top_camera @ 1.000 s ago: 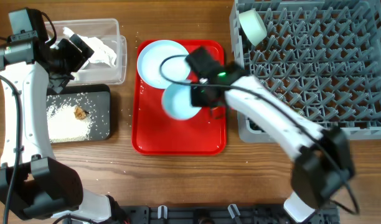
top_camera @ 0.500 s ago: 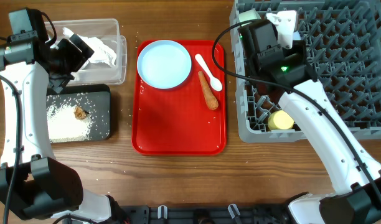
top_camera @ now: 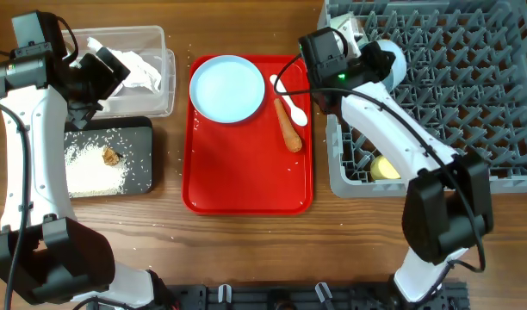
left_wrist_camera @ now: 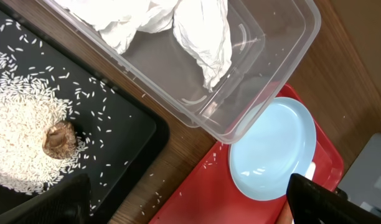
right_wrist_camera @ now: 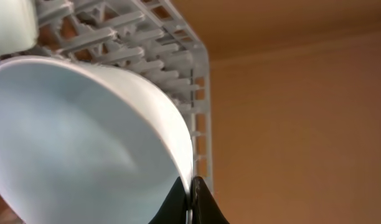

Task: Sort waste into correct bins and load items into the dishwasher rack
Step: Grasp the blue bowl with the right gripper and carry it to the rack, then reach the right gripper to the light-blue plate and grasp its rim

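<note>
My right gripper (top_camera: pixel 373 58) (right_wrist_camera: pixel 192 199) is shut on the rim of the light blue bowl (top_camera: pixel 391 62) (right_wrist_camera: pixel 84 137) and holds it tilted over the back left corner of the grey dishwasher rack (top_camera: pixel 453 95) (right_wrist_camera: pixel 141 37). The pale green bowl (top_camera: pixel 350 30) and the yellow cup (top_camera: pixel 384 168) are in the rack. The light blue plate (top_camera: pixel 227 88) (left_wrist_camera: pixel 274 149), white spoon (top_camera: pixel 291 102) and carrot (top_camera: pixel 288 129) lie on the red tray (top_camera: pixel 246 185). My left gripper (top_camera: pixel 104 73) (left_wrist_camera: pixel 190 205) is open and empty above the bins. The red wrapper is out of view.
The clear tub (top_camera: pixel 164 95) (left_wrist_camera: pixel 290 37) holds white tissue (top_camera: pixel 139 65) (left_wrist_camera: pixel 178 25). The black tray (top_camera: pixel 139 172) (left_wrist_camera: pixel 128 124) in front of it holds rice (top_camera: pixel 91 168) (left_wrist_camera: pixel 16 137) and the brown scrap (top_camera: pixel 110 155) (left_wrist_camera: pixel 58 138). Loose rice grains lie on the wood.
My right arm has carried the light blue bowl from the red tray to the rack's back left corner. The spoon and carrot now show. The left arm has not moved.
</note>
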